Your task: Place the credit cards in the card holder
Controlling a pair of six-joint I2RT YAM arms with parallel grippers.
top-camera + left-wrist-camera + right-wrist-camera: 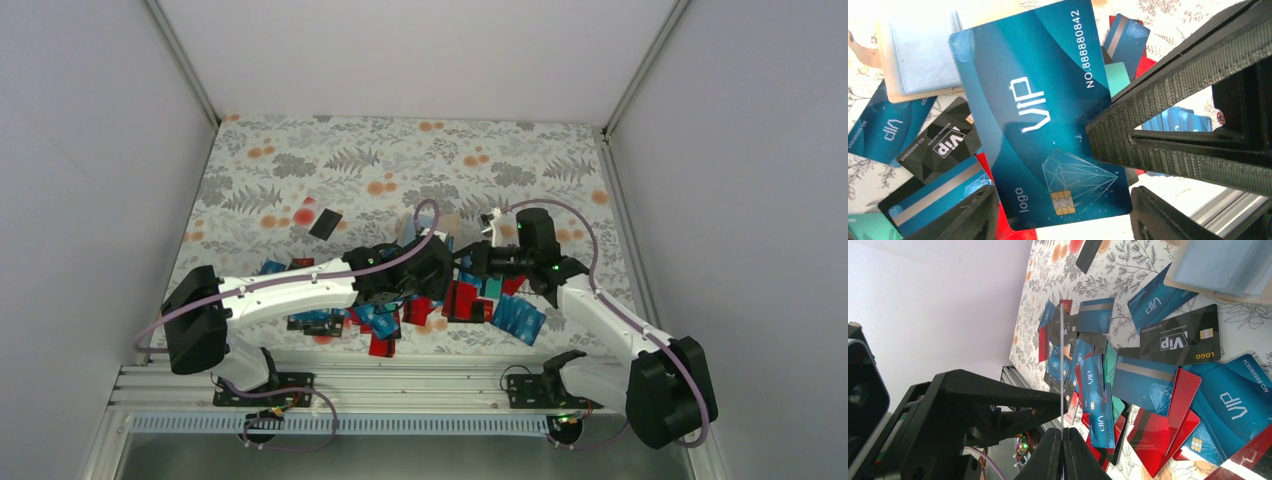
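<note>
Top view: you look down from above and behind the two black-and-white arm bases (265, 385), well back, taking in the whole floral-print counter (400, 160).

Left wrist view: you ride just behind the left hand (1063, 227), facing down, very close. One blue plastic VIP card (1038, 115) fills the middle of the frame.

Right wrist view: you look along the right hand (1062, 439), rolled sideways, low and near the counter.

Both wrist views share the black VIP card (940, 145) and the beige flat card holder (918, 60). The top view covers both patches, small.
</note>
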